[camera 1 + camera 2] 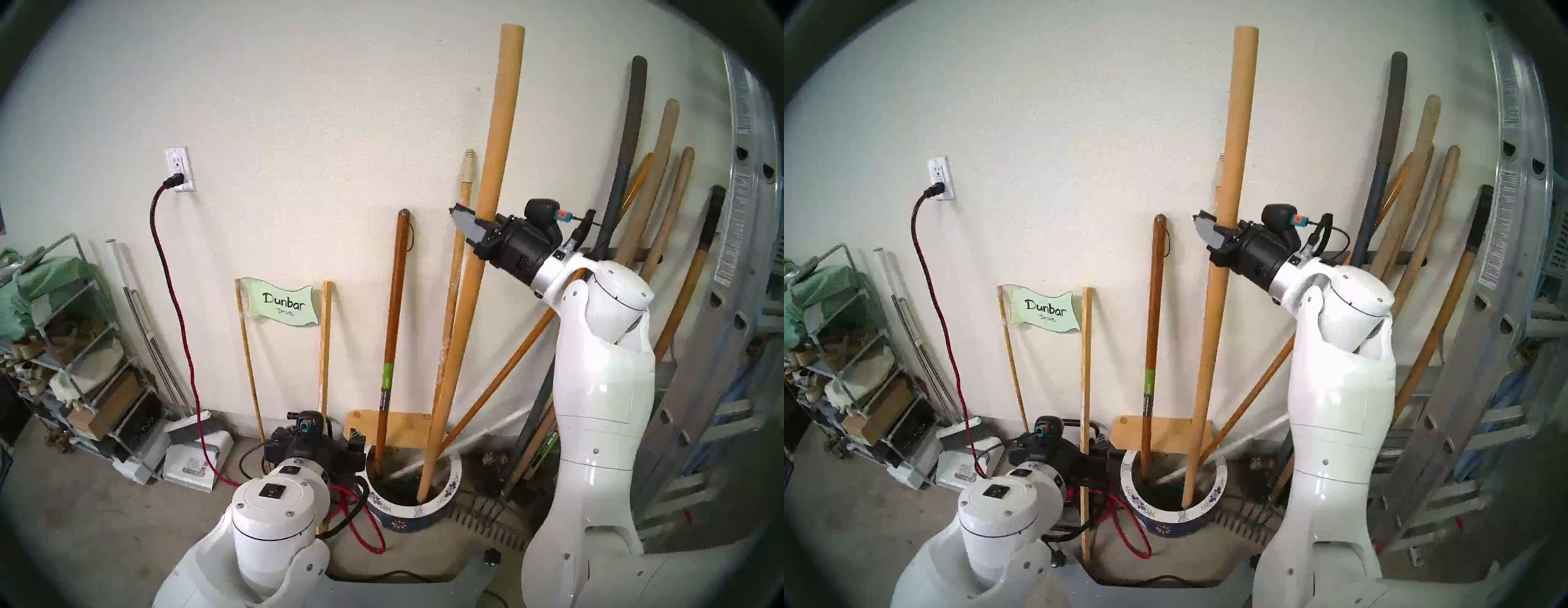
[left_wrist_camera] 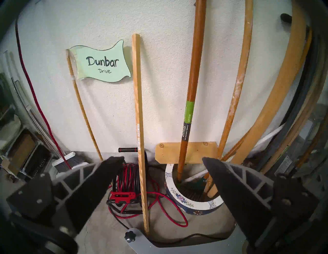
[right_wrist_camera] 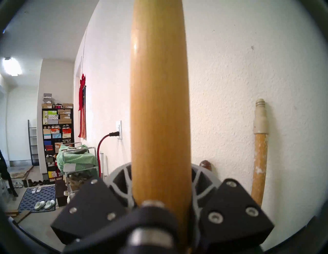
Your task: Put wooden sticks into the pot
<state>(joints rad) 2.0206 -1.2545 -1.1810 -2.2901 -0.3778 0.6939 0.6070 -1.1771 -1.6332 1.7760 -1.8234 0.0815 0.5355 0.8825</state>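
hidden: pot (image 1: 441, 499) floor, stick bases | cut off: ladder (image 1: 721, 339) top

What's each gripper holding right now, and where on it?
Right gripper is shut on the plain wooden pole, about mid-shaft, lower end inside the pot. Left gripper is open, holding nothing.

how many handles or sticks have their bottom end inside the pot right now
5 for sure: the plain pole held by the right gripper, the paint-flecked pole behind it, the dark brown handle at the left, a slanted orange handle, and a slanted white stick. Others may be hidden.
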